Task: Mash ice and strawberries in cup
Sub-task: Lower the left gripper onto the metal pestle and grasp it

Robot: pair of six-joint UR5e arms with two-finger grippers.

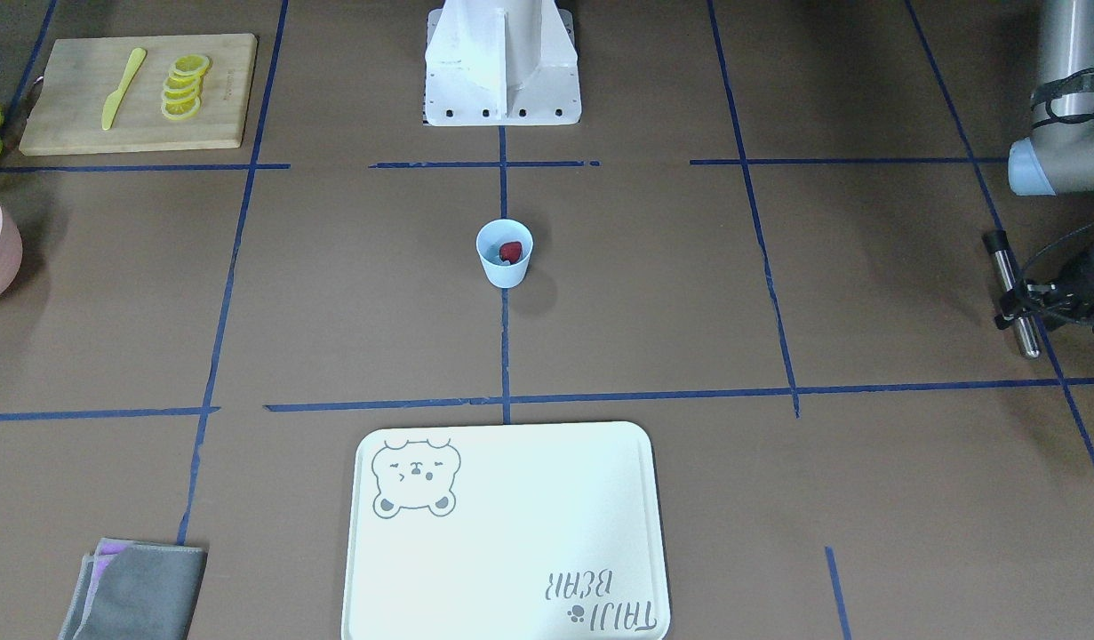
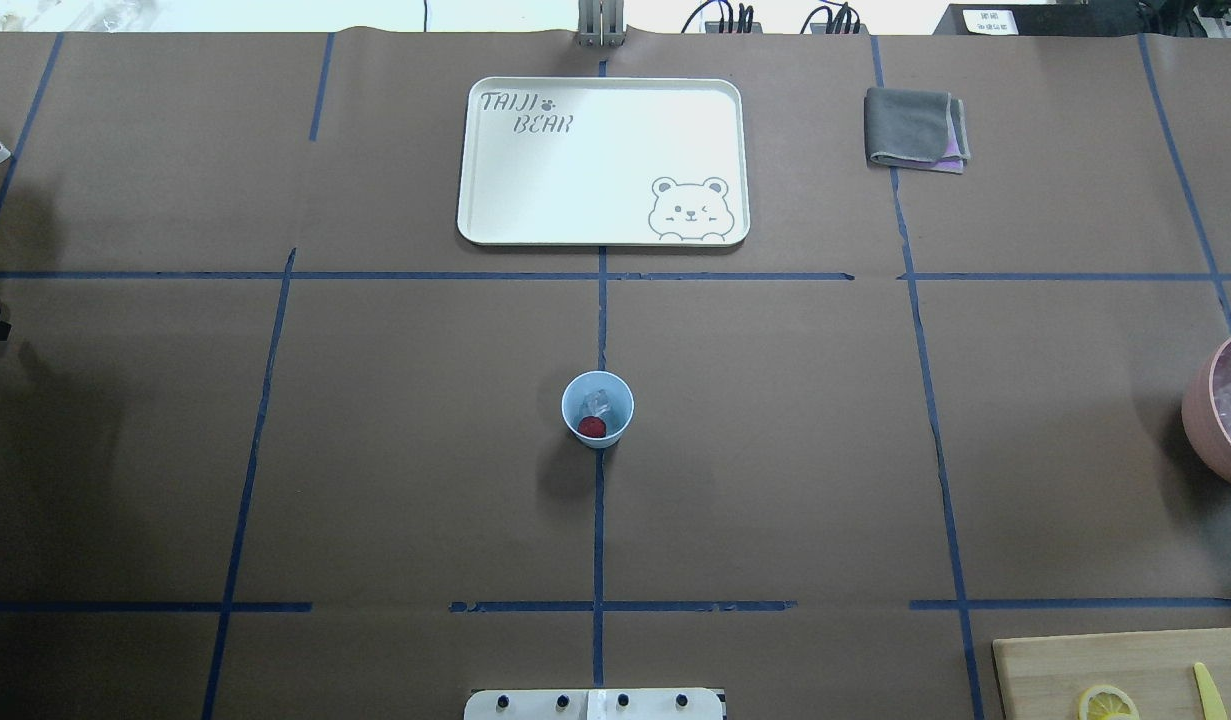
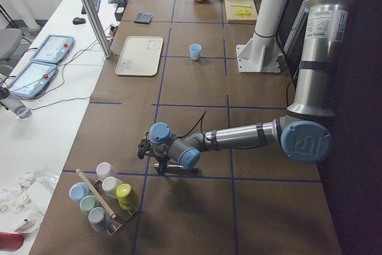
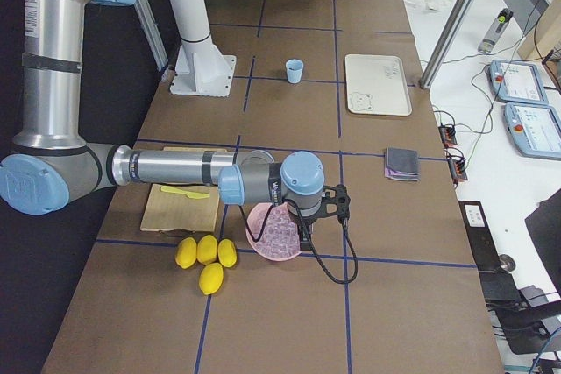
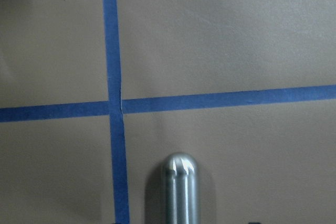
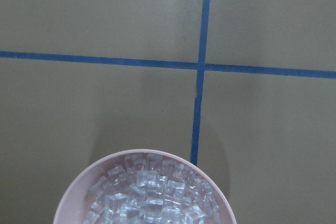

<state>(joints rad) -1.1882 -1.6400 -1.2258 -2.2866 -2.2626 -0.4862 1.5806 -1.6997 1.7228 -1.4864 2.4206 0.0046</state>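
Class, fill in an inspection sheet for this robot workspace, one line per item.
Surface: brown paper table with blue tape grid.
Job's things: cup upright at centre, holding strawberry and ice.
Clutter: tray, folded cloth, pink bowl of ice, cutting board with lemon slices and yellow knife, whole lemons.
Grippers: left gripper at a metal rod, grip unclear; right gripper over the pink bowl, state unclear.
Cables: black cable looped at each wrist.
Surroundings: side bench with touchscreen pendants.
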